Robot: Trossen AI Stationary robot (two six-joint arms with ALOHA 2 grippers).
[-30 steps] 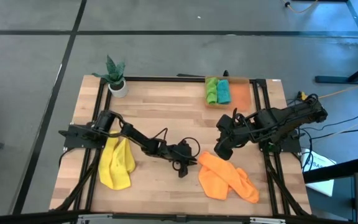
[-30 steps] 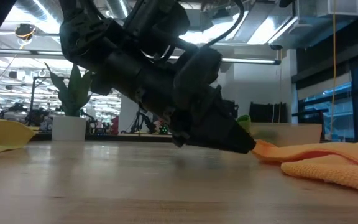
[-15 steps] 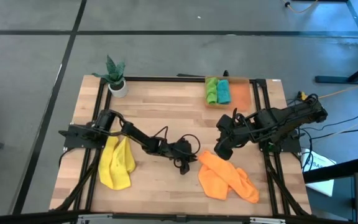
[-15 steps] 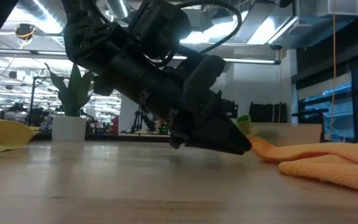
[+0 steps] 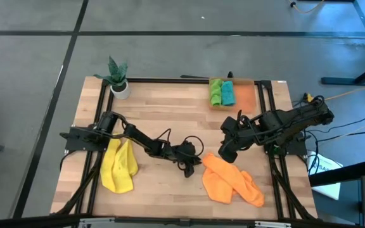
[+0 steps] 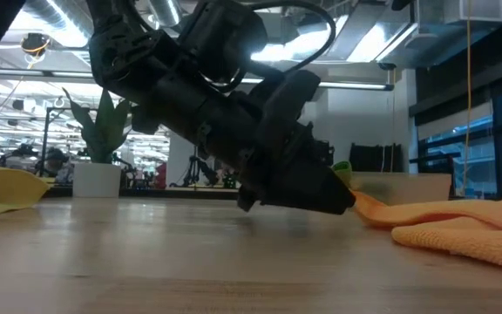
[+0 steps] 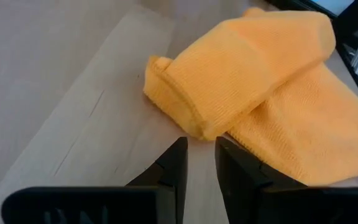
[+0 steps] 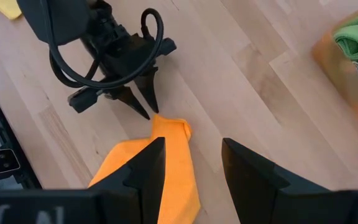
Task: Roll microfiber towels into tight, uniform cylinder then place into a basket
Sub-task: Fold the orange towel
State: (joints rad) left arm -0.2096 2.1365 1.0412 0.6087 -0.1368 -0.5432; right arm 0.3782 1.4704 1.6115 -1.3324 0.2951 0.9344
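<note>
The orange towel (image 5: 233,182) lies crumpled and partly folded on the table at the near right; it also shows in the low view (image 6: 460,222). My left gripper (image 5: 196,166) is low over the table, slightly open. Its tips (image 7: 199,144) are at the towel's folded left corner (image 7: 194,127). My right gripper (image 5: 224,154) hovers open and empty above the towel's far end (image 8: 166,162). The yellow towel (image 5: 119,166) lies crumpled at the near left. The green (image 5: 215,92) and teal (image 5: 228,94) towels lie rolled in the orange basket (image 5: 249,95). My left gripper's fingertips (image 8: 148,116) come level from the table's left, at the orange towel's folded corner (image 8: 160,121). I cannot tell whether they touch it. The towel lies crumpled on the table.
A small potted plant (image 5: 118,79) stands at the far left corner. Bare wood lies between the two loose towels and in the middle of the table (image 5: 170,120). Black frame rails run along the table's edges.
My left gripper has edged a little toward the table's far edge, no closer to the orange towel's corner, staying low over the table. The towels have not moved.
</note>
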